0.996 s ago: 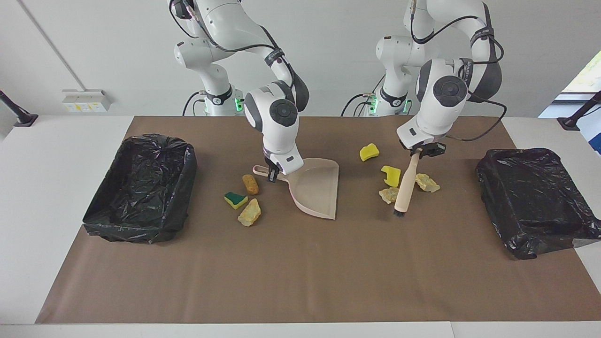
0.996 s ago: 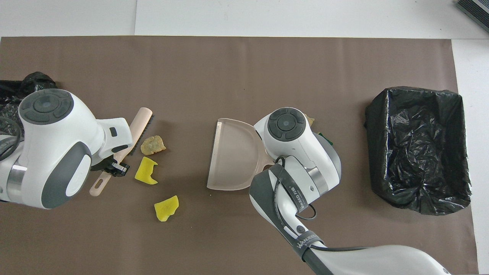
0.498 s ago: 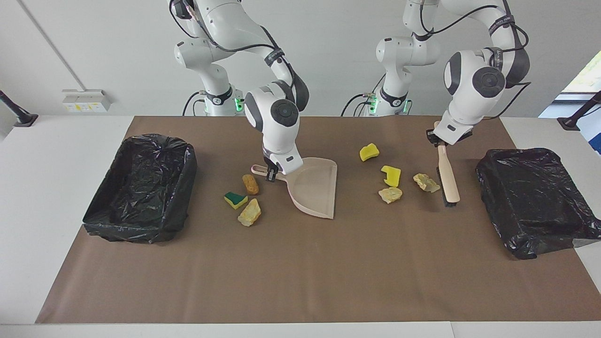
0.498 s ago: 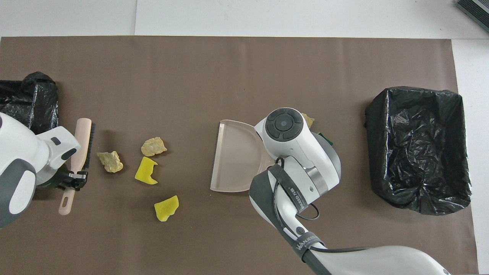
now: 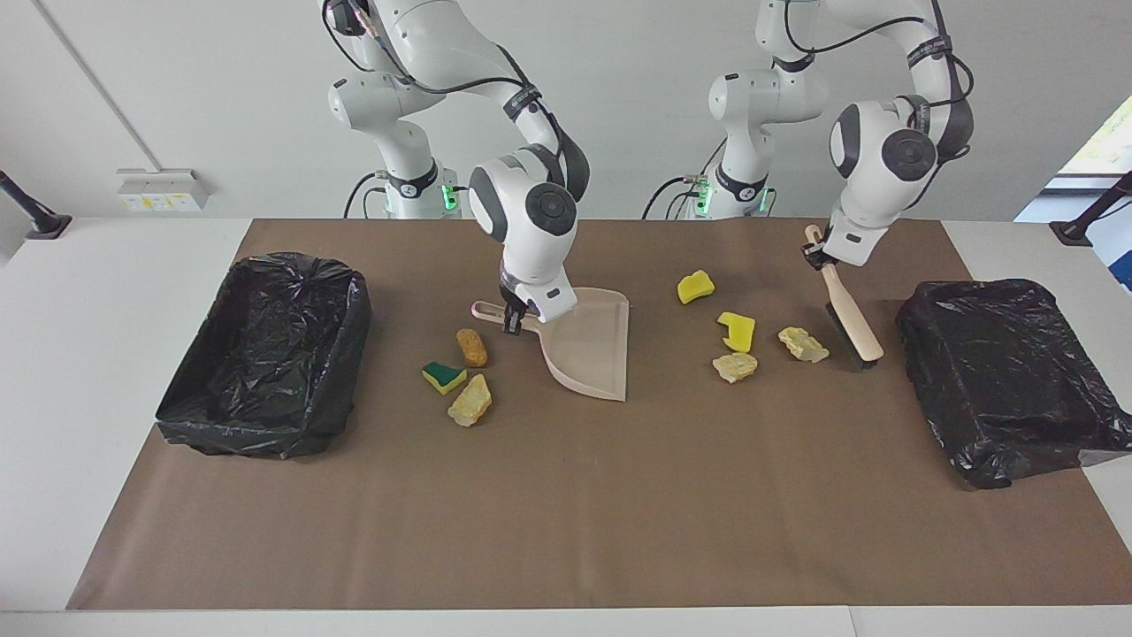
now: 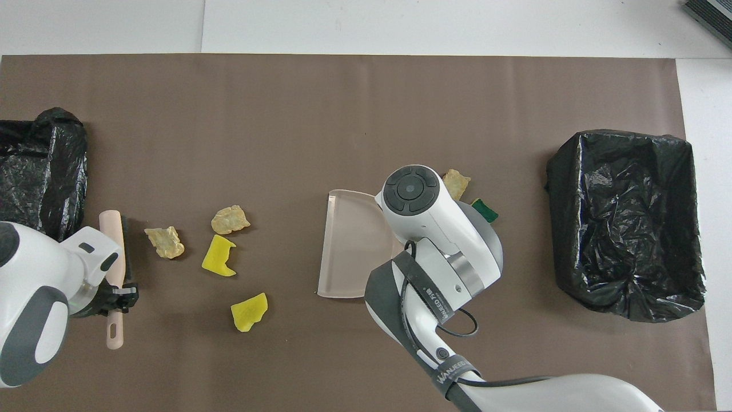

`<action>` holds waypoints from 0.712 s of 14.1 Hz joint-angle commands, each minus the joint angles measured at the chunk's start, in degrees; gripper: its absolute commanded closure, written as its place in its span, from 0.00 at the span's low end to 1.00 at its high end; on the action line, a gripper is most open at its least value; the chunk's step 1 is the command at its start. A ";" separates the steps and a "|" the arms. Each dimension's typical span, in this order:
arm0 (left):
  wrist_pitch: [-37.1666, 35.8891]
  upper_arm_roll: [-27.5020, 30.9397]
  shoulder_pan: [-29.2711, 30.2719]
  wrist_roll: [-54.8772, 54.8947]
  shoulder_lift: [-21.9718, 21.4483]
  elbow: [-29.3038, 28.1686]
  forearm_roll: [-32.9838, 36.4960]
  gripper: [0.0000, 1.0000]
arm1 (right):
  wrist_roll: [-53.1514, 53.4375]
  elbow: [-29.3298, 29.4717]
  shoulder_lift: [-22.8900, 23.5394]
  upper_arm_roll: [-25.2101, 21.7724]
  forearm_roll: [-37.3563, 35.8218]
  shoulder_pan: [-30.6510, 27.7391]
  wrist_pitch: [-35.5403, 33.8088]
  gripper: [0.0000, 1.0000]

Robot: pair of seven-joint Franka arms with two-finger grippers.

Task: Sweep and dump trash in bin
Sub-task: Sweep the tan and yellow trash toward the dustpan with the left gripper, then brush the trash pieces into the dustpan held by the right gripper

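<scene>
While crumpled bins [image 5: 265, 354] flank, spongy trash [image 5: 736, 331] scattered.

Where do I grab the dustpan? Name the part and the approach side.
Grip the dustpan by its thin handle, coming down from above. The pan is broad and flat, too wide to pinch, while the handle sticks out toward the right arm's end of the table. The right gripper holds it there; the left gripper holds the brush.
</scene>
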 commanded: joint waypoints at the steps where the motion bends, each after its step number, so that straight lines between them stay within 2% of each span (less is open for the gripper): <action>1: 3.33 0.28 -7.56 -8.42 2.25 -0.60 0.00 1.00 | 2.18 0.05 -0.52 0.29 -1.51 -0.10 -1.49 1.00; 4: 6.23 0.28 -14.16 -10.03 7.61 3.17 -7.11 1.00 | 2.53 0.05 -0.52 0.29 -1.51 -0.10 -1.49 1.00; 10: 12.56 0.19 -26.64 -5.04 12.02 6.09 -10.89 1.00 | 2.62 -0.13 -0.52 0.38 -1.42 -0.28 -1.32 1.00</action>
